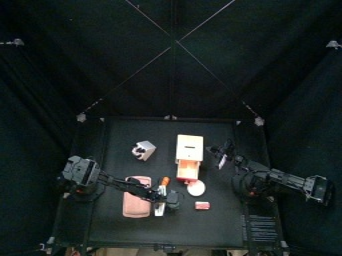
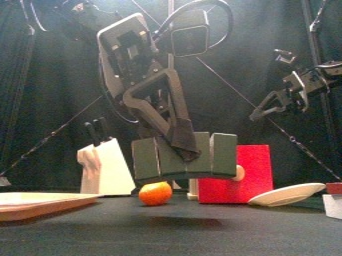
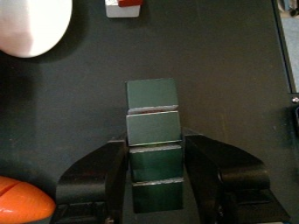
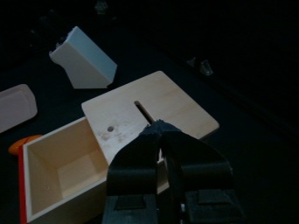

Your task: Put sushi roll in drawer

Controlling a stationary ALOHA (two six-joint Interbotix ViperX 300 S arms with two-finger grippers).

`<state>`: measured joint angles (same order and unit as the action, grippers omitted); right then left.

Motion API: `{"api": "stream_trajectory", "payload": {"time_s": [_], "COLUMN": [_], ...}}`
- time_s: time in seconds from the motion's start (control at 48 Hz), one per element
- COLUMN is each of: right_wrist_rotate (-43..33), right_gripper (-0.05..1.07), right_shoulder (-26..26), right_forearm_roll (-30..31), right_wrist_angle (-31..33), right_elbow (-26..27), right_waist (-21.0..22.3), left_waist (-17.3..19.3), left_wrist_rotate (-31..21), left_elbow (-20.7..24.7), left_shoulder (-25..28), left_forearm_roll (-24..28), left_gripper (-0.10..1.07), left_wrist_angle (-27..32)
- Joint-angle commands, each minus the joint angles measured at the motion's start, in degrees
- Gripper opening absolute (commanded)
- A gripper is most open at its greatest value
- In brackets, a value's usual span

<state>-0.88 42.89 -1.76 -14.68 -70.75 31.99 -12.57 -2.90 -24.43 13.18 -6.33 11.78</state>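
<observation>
The sushi roll (image 1: pixel 202 205), a small red and white piece, lies on the table near the front, next to the white plate (image 1: pixel 195 187). In the left wrist view the sushi roll (image 3: pixel 125 6) lies ahead of my left gripper (image 3: pixel 152 87), which is shut and holds nothing, its green pads together. The pale tan drawer (image 1: pixel 191 150) stands at the middle of the table. In the right wrist view the drawer (image 4: pixel 70 171) is pulled out and its inside is bare. My right gripper (image 4: pixel 159 131) hangs shut to the right of the drawer unit, touching nothing.
A small orange (image 2: pixel 156 193) lies beside my left gripper (image 2: pixel 187 160). A flat pink tray (image 1: pixel 135 200) lies at the front left. A white slanted block (image 1: pixel 143 150) stands left of the drawer. The white plate (image 3: pixel 35 26) lies close to the sushi roll.
</observation>
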Motion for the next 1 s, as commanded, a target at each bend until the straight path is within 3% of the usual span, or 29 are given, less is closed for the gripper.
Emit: {"api": "stream_trajectory", "payload": {"time_s": [0.0, 0.354, 0.604, 0.771, 0.979], "right_wrist_rotate": [0.0, 0.0, 0.0, 0.0, 0.0], "right_gripper": [0.02, 0.02, 0.01, 0.02, 0.02], "right_shoulder": [0.0, 0.0, 0.0, 0.18, 0.18], "right_forearm_roll": [0.0, 0.0, 0.0, 0.0, 0.0], "right_wrist_angle": [-0.26, -0.26, -0.18, 0.0, 0.53], "right_elbow": [0.44, 0.44, 0.53, 0.44, 0.44], "right_waist": [0.18, 0.18, 0.26, 0.35, 0.62], "left_waist": [0.18, 1.14, 5.36, 8.61, 11.25], "left_wrist_rotate": [0.18, -0.09, -0.09, 0.18, 0.35], "left_elbow": [1.93, 3.78, 8.53, 12.66, 16.35], "left_shoulder": [-2.02, -3.43, -3.87, -3.08, -2.9], "left_forearm_roll": [0.09, -0.09, -2.9, -0.88, 4.04], "left_gripper": [0.73, 0.73, 0.73, 0.72, 0.72], "left_wrist_angle": [-0.18, 0.0, 7.29, 12.74, 15.47]}}
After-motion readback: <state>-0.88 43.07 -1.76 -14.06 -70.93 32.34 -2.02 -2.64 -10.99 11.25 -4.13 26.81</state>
